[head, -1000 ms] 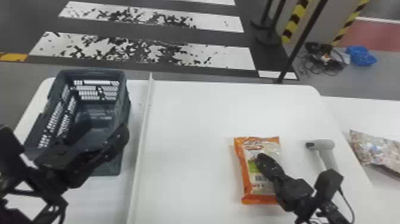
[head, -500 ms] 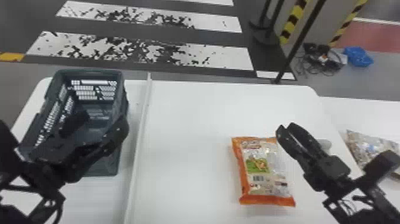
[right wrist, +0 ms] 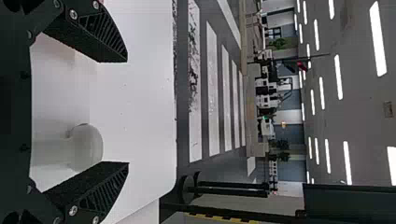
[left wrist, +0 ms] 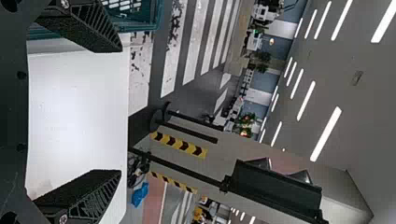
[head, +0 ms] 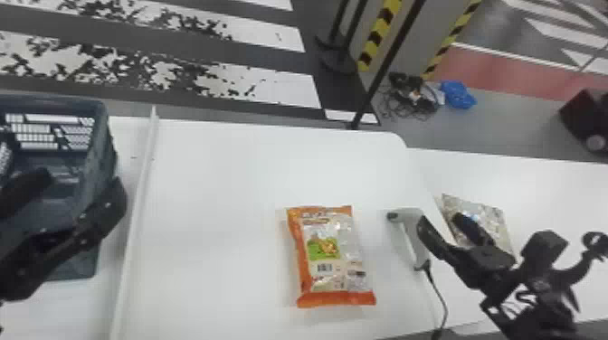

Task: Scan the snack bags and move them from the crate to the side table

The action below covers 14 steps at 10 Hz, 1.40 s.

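Right pincer [head: 437, 218] (spread wide) near the scanner [head: 412, 220]

Right claw [head: 438, 222] moved from snack bag [head: 328, 255] toward scanner [head: 408, 218], head view turned

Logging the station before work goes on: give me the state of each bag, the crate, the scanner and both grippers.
Orange snack bag: closed, lying flat, barcode up
Silvery bag: lying flat, partly hidden
Crate: upright, open-topped
Scanner: on the table, cord attached
Left gripper: open
Right gripper: open, holding nothing
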Motion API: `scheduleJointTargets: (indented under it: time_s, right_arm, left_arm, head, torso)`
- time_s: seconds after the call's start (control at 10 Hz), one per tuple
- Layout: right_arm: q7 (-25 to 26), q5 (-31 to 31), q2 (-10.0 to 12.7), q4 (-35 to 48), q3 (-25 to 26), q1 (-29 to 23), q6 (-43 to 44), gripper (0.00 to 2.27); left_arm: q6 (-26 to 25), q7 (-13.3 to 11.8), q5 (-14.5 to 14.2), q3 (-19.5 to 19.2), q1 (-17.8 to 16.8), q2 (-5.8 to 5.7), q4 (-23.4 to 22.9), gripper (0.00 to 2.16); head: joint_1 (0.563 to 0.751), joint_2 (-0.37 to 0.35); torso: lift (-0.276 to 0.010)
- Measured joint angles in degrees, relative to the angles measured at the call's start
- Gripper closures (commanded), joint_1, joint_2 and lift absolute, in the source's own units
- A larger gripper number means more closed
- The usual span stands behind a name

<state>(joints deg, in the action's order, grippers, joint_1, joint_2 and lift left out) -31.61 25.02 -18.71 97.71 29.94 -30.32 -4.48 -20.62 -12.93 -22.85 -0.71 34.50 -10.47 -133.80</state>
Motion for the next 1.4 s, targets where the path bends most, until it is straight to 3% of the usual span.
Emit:
scheduleJointTargets:
  time_s: [0.2,0.5,0.8,1.1,1.2,1.3,1.4]
  right_arm:
    - [-4.98,0.5,-2.42,-9.25,0.76,3.16,0.67,0.11]
    - [-5.66,-1.01,-4.26,-16.32,-2.27,6.12,2.91,0.11]
    - [-5.65,-3.14,-4.57,-20.92,-5.67,9.39,4.24,0.11]
    - [-5.58,-3.69,-5.6,-24.42,-7.5,12.11,4.62,0.19]
    - [-5.56,-4.04,-5.85,-25.65,-7.86,13.16,4.65,0.61]
    - [-5.56,-4.39,-6.08,-27.17,-8.26,14.43,4.4,1.61]
    - [-5.35,-4.81,-6.21,-28.6,-8.75,15.67,3.46,2.19]
  left_arm:
    - [3.1,2.43,3.28,2.94,0.0,0.02,0.38,0.07]
    - [3.95,6.21,6.71,7.3,0.01,0.01,0.7,0.07]
    - [3.87,10.27,7.03,8.9,0.04,0.01,1.25,0.07]
    - [3.16,10.83,7.03,8.96,-0.04,-0.01,1.42,0.07]
    - [2.63,10.04,6.85,8.27,-0.06,-0.11,1.32,0.07]
    - [1.98,9.36,6.45,7.35,-0.16,-0.3,1.13,0.07]
    - [1.54,8.79,6.05,6.39,-0.25,-0.61,1.04,0.07]
  head:
    - [0.695,-0.35]
    - [0.695,-0.35]
    - [0.695,-0.35]
    - [0.695,-0.35]
    - [0.695,-0.35]
    - [0.695,-0.35]
    - [0.695,-0.35]
  torso:
    - [-0.087]
    - [-0.087]
    - [-0.087]
    - [-0.087]
    - [-0.087]
    - [-0.087]
    - [-0.087]
